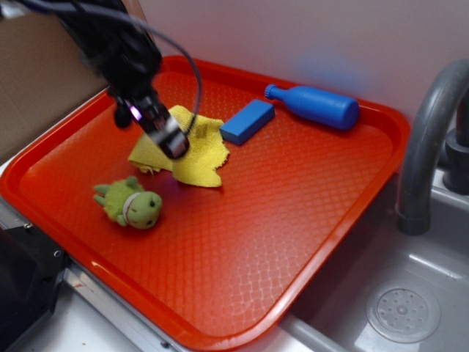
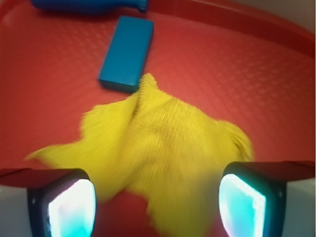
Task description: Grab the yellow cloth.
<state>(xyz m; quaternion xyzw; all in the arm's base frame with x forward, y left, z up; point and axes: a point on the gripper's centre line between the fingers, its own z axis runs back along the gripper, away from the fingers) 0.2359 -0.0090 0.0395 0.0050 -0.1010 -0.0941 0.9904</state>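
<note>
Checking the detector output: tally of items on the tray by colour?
Blue: 2, the bottle and the block
Yellow: 1, the cloth
Green: 1, the plush toy
Total: 4, all on the red tray

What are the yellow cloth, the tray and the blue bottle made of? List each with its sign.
Yellow cloth: coarse woven fabric, matte; ribbed weave, ragged edges, limp folds.
Tray: probably hard plastic, red; embossed diamond grid, raised rim, slight sheen.
Blue bottle: seemingly smooth plastic; even colour, soft highlights.
</note>
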